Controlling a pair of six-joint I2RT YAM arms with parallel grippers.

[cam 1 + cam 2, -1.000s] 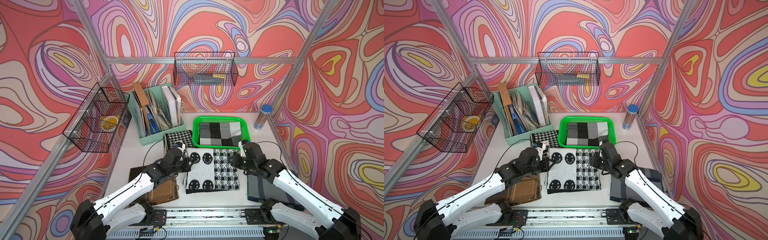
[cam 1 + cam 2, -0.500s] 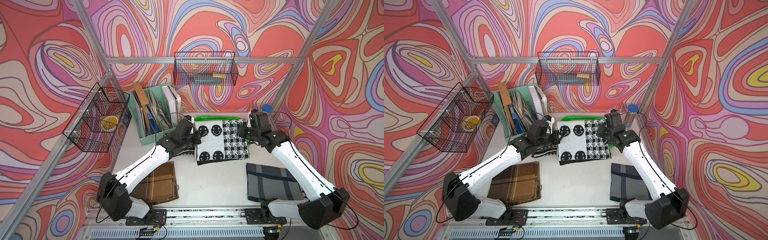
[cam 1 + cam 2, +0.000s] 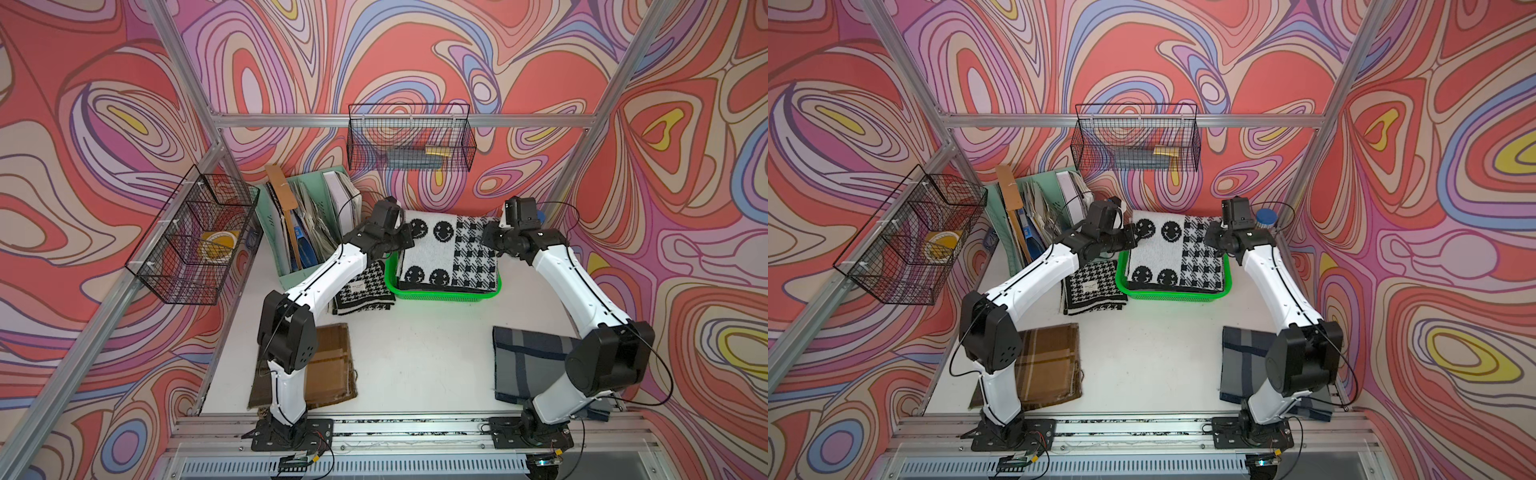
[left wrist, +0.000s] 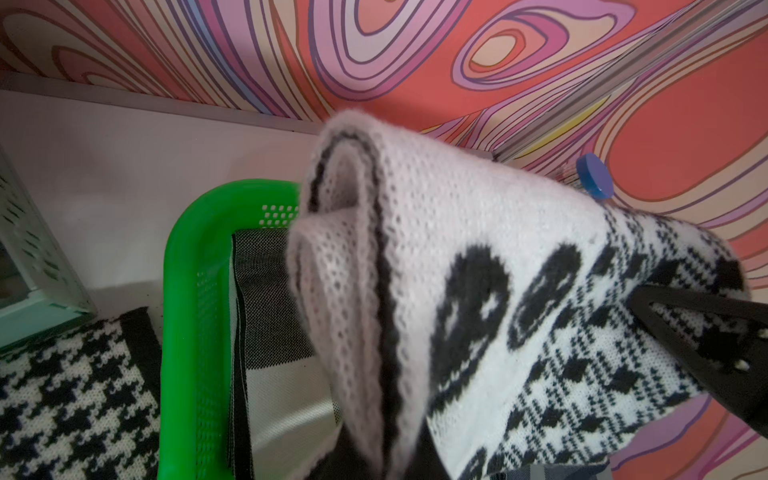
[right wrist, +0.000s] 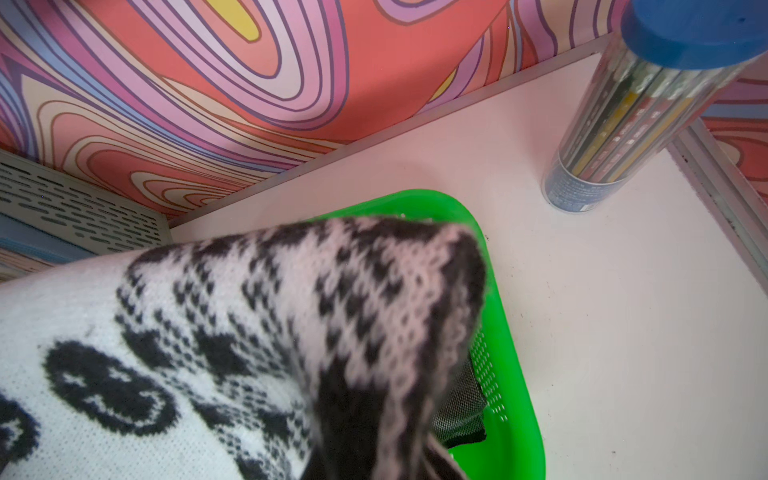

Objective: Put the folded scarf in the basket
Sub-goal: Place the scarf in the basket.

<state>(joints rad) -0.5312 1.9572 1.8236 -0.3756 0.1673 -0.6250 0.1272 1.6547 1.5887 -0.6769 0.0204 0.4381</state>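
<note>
Can't read any writing from here. The white tag [image 3: 358, 286] on the houndstooth scarf [image 3: 368, 296] is too small, and the print on the pencil tube [image 5: 615, 137] is just blur. The smiley scarf [image 3: 446, 253] sits over the green basket [image 3: 440, 296], near edge down inside, far edge lifted. My left gripper [image 3: 407, 240] and right gripper [image 3: 487, 241] are each pinched tight on a side of it, though the knit hides the right one's tips.

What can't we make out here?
- Basket floor: both top views, covered by the smiley scarf.
- Grip of right claw: right wrist view, scarf blocks it.
- Grey plaid cloth: both top views, right arm covers part.
- Pencil tube label: right wrist view, too blurred.
</note>
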